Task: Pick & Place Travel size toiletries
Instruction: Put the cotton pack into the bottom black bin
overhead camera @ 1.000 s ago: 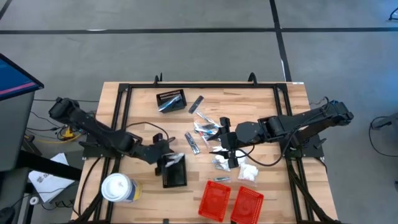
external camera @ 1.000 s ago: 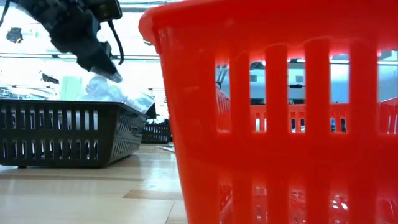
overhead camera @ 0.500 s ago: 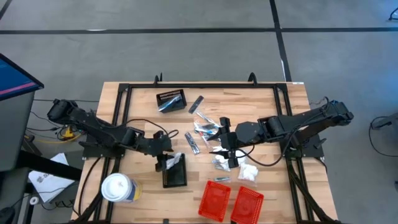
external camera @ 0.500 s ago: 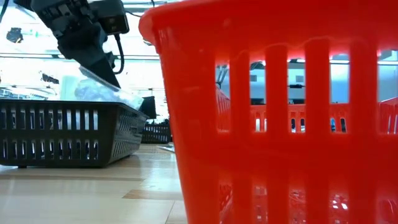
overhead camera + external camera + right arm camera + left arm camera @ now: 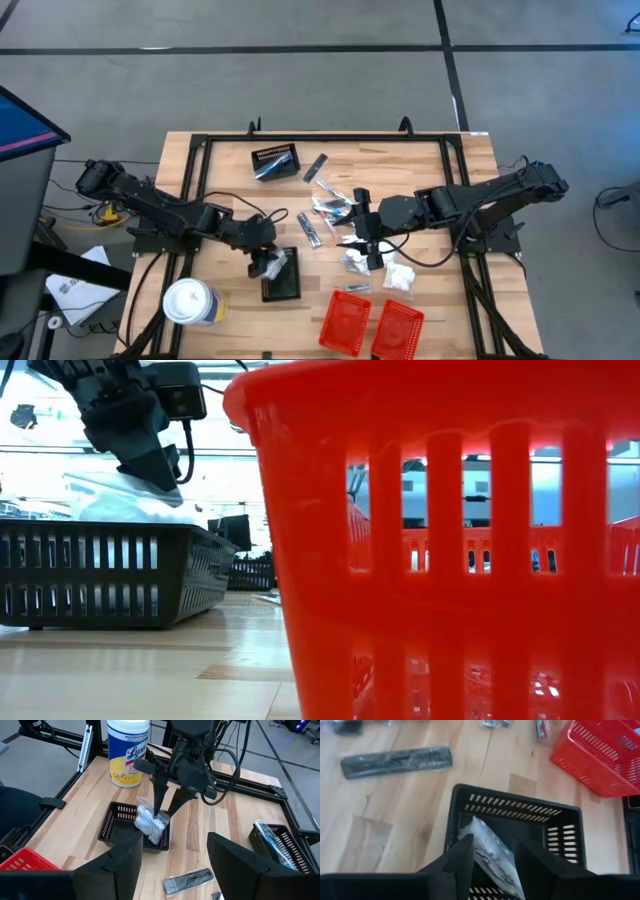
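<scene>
The left hand [image 5: 262, 263] holds a clear-wrapped packet [image 5: 151, 823] over the near black basket [image 5: 284, 283].

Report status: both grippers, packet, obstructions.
Left gripper over black slotted basket, pinching clear-wrapped white packet, partly in. Right gripper open, hovering over loose toiletries pile. Nothing blocking the basket.

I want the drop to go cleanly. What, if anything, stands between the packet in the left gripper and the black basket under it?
Nothing visible does. The left gripper holds the clear-wrapped packet right over the open black basket, its lower end already at the rim. Only open slotted floor shows beneath it in the left wrist view.
</scene>
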You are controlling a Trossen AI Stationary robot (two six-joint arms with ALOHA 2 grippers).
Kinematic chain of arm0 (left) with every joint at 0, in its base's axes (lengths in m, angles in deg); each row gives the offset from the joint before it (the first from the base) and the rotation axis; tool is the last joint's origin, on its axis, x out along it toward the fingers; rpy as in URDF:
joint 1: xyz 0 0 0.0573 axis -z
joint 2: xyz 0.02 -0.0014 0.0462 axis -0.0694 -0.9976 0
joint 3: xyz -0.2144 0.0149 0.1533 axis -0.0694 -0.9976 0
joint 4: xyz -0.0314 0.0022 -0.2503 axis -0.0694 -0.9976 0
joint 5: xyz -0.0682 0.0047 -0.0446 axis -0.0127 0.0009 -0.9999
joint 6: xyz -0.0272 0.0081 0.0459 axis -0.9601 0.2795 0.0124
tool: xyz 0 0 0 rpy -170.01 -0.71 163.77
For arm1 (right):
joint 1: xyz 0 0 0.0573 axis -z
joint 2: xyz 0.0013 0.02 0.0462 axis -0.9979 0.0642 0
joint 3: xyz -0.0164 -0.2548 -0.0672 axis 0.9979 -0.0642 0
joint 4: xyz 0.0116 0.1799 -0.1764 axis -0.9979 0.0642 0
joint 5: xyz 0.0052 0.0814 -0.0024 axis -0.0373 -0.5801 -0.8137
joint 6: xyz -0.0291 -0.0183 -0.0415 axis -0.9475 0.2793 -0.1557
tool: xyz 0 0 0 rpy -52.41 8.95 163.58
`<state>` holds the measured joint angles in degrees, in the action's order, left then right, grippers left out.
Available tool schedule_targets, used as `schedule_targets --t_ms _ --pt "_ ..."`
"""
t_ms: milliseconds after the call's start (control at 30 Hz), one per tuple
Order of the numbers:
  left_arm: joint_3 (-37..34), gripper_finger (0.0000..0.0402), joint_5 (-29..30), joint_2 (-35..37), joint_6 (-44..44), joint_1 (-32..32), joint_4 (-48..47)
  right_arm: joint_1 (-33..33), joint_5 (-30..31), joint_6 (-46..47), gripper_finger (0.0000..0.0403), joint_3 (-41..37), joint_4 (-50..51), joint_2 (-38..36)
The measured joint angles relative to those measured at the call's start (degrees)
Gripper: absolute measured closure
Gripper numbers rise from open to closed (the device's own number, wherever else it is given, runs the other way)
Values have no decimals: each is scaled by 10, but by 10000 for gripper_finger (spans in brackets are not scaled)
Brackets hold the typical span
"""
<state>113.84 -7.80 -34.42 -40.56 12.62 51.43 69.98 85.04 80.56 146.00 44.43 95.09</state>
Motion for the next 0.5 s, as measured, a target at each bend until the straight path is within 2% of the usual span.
schedule_targets --t_ms 300,500 --pt "0 274 -13 0 -42 2 -40 0 0 0 188 0 0 0" --pt "0 319 -13 0 -43 2 -40 0 0 0 188 0 0 0"
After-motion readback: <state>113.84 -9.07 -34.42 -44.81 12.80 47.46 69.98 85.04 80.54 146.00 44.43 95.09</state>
